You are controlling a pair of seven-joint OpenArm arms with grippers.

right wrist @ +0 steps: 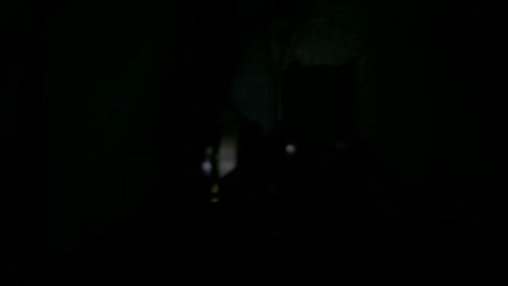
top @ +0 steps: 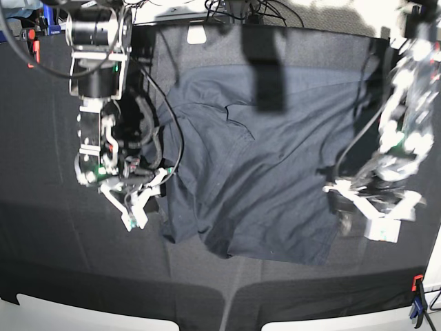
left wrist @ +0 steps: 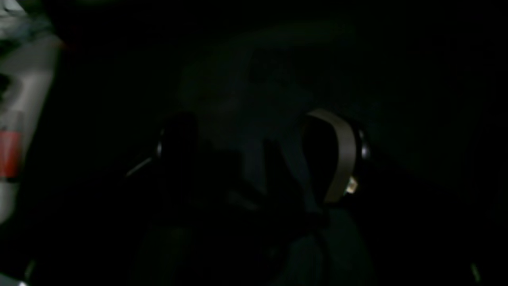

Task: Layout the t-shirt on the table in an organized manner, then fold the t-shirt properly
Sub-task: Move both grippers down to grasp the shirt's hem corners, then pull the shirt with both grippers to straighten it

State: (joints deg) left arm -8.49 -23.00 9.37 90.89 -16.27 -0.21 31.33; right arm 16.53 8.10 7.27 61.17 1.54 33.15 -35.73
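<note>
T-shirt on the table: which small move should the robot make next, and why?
Probably lower the left hand to the t-shirt edge beside it. The shirt lies rumpled on the table. This hand is open but still high near one side edge, and the right hand sits at the opposite edge. Gripping both sides would allow pulling the creases flat.

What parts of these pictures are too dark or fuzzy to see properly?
- Right wrist view: nearly all black; whether the right gripper holds cloth cannot be told.
- Left wrist view: very dark; the dark navy-grey soft t-shirt is only a dim shape there.
- Base view: the left gripper is blurred.
- Base view: the t-shirt's collar and white label cannot be found among the folds.
- Base view: the black cloth-covered table is cut off at the edges.
</note>
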